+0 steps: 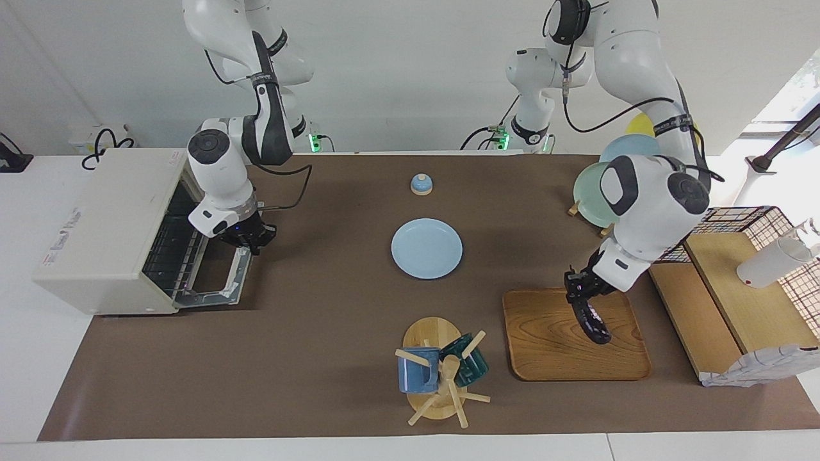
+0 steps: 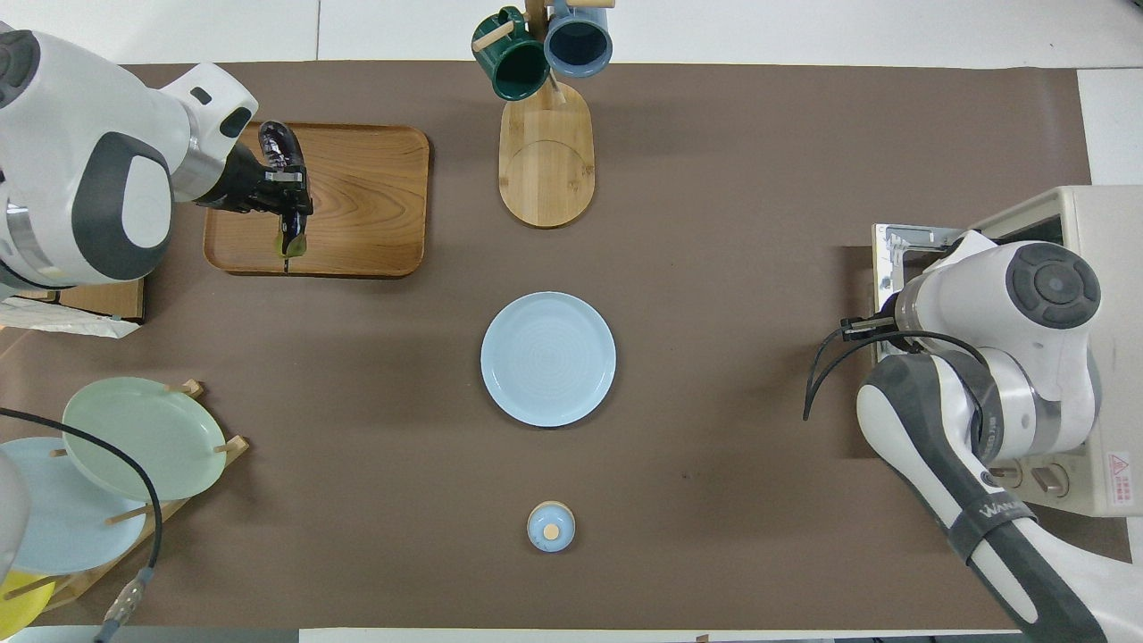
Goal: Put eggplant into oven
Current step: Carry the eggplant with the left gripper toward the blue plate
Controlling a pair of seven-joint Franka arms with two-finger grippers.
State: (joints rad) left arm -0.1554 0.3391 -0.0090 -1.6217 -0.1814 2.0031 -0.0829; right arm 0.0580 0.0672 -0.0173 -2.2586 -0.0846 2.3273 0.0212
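Your left gripper is clamped on the eggplant, raised over the tray. Your right gripper sits at the oven's lowered door; I cannot tell its finger state.

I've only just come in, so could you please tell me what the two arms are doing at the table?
The left gripper holds the slim, dark purple eggplant by its stem end, hanging over the brown wooden tray. At the right arm's end of the table, the cream-white toaster oven has its glass door dropped open, and the right gripper is at the door's handle edge. The oven's rack holds nothing that I can see.
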